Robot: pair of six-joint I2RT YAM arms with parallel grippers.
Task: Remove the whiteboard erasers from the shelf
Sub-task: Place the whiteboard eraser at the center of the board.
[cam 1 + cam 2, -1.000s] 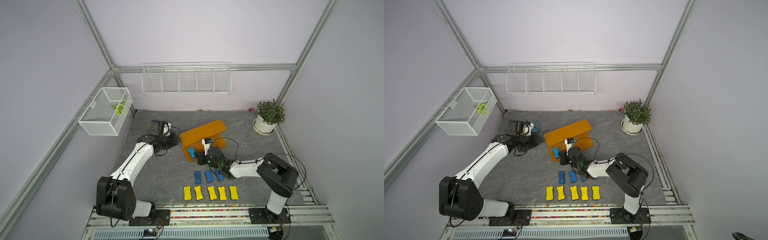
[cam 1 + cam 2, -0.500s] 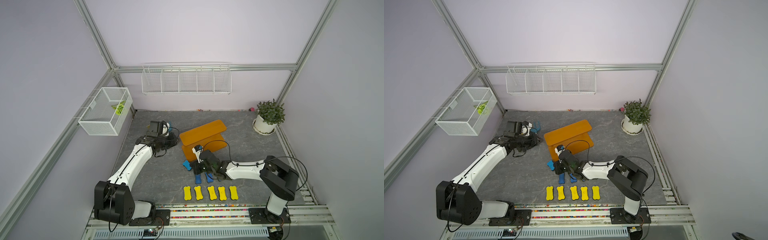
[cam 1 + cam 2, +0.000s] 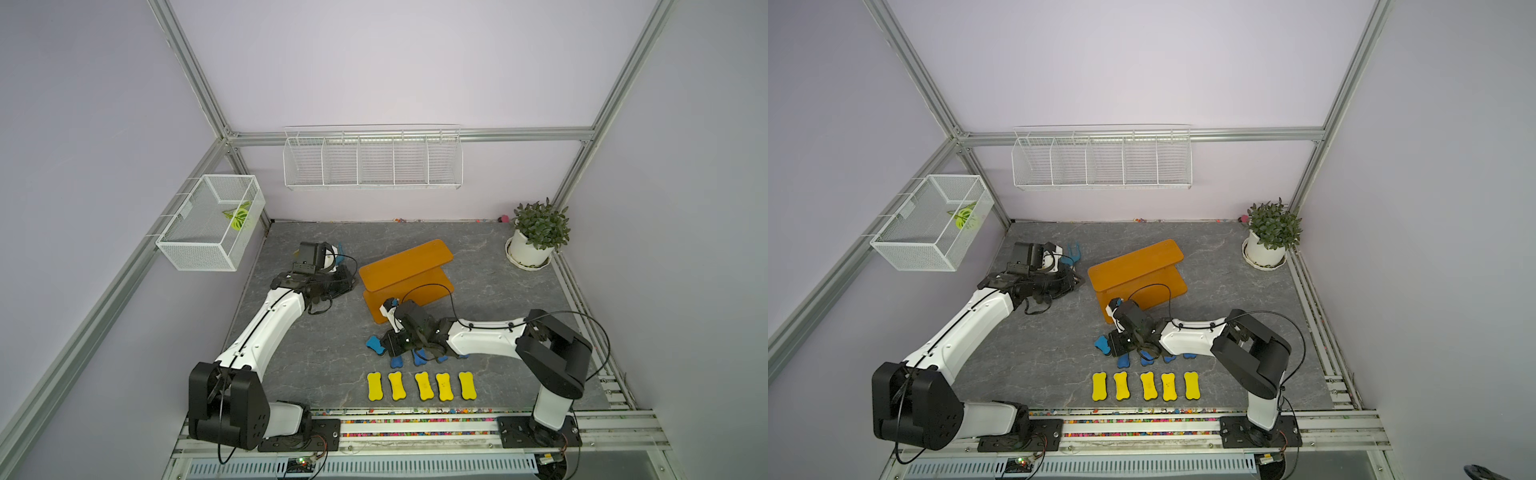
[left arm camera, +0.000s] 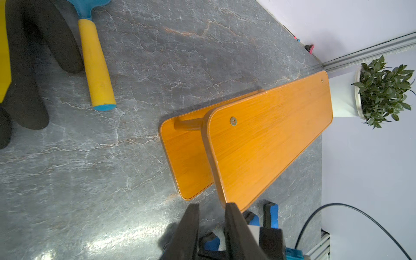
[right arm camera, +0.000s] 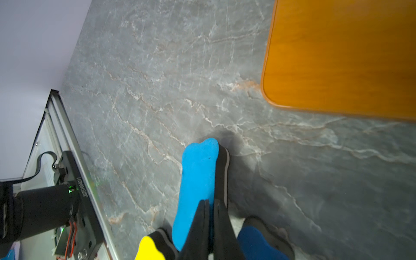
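The orange-brown shelf (image 3: 405, 266) (image 3: 1136, 264) stands mid-floor, and both boards show bare (image 4: 270, 139). My right gripper (image 3: 388, 344) (image 5: 209, 207) hovers low in front of the shelf's near-left corner. It is shut on a blue whiteboard eraser (image 3: 374, 344) (image 5: 198, 171) held on edge close to the floor. Other blue erasers (image 3: 397, 362) lie half hidden beneath that wrist. Several yellow erasers (image 3: 422, 385) (image 3: 1144, 385) form a row by the front edge. My left gripper (image 3: 350, 279) (image 4: 211, 207) waits left of the shelf, open a little, with nothing between its fingers.
A toy tool with a yellow handle and blue head (image 4: 96, 72) lies beside the left gripper, next to black glove fingers (image 4: 33, 67). A potted plant (image 3: 536, 237) stands at the back right. White wire racks (image 3: 372, 160) and a mesh basket (image 3: 212, 224) hang on the walls.
My right gripper has pulled away from the shelf's lower board, carrying the blue eraser down and left to just above the floor by the blue row. The left arm has hardly moved.
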